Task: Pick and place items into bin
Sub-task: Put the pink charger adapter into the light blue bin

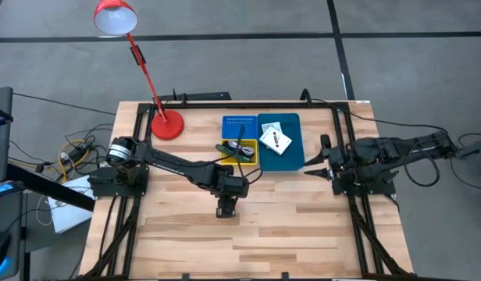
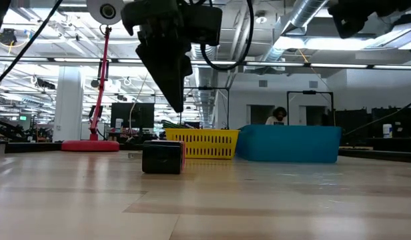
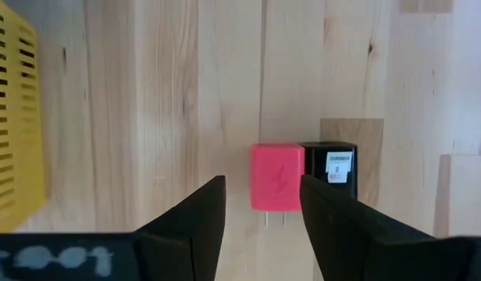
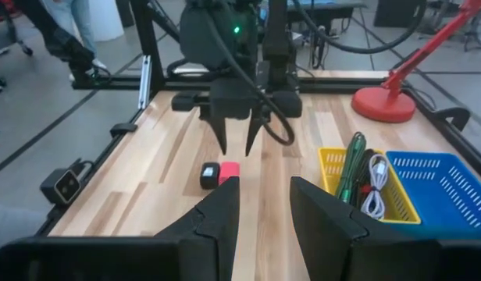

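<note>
Left gripper (image 3: 261, 209), fingers apart and empty, hovers above the small red-pink plastic block (image 3: 276, 177) (black block (image 3: 329, 170) touching it); right gripper (image 4: 264, 204) spread, empty, beside the blue bin (image 1: 291, 148).

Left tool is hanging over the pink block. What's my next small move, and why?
Probably lower the left tool straight down. Its fingers stand open above the red-pink block, which lies on the table beside a black block, not yet gripped.
</note>
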`<state>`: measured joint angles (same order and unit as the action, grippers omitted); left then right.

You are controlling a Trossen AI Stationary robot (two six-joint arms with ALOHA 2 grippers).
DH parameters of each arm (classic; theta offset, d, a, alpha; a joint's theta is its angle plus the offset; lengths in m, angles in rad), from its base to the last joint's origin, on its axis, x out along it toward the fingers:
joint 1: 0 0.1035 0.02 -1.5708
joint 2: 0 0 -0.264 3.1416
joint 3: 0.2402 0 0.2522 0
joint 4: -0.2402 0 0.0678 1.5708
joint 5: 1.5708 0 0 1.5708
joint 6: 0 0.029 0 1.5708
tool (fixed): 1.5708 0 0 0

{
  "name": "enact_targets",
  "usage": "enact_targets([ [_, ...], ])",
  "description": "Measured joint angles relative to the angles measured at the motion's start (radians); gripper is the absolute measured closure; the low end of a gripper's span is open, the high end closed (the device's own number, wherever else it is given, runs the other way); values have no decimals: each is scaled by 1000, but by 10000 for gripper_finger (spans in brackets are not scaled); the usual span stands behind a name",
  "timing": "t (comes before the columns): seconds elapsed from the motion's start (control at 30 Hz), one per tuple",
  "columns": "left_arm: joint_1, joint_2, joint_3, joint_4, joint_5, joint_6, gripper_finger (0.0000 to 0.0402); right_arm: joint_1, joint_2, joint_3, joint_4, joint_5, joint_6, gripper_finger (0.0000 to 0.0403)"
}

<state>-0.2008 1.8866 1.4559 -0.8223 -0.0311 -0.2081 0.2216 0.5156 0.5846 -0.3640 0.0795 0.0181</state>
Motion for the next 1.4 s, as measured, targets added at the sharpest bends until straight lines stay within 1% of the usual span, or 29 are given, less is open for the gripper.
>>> enact_targets([
  [0.1, -2, 1, 0, 1, 0, -12, 246, 9, 0, 0, -22, 0, 0, 294],
  [0.4, -13, 66, 3, 1, 0, -26, 246, 14, 0, 0, -63, 0, -21, 294],
  [0.7, -13, 74, 2, 1, -18, -39, 246, 14, 0, 0, -79, 0, -29, 294],
  [0.9, -15, 136, 8, -6, 40, -37, 246, 14, 0, 0, -88, 0, -28, 294],
  [1.0, -17, 138, 8, -10, 51, -36, 246, 13, 0, 0, -88, 0, -27, 294],
  [1.17, -21, 136, 7, -7, 32, -37, 246, 12, 0, 0, -85, 0, -27, 294],
  [1.4, -22, 140, 6, -3, 33, -35, 246, 12, 0, 0, -85, 0, -27, 294],
])
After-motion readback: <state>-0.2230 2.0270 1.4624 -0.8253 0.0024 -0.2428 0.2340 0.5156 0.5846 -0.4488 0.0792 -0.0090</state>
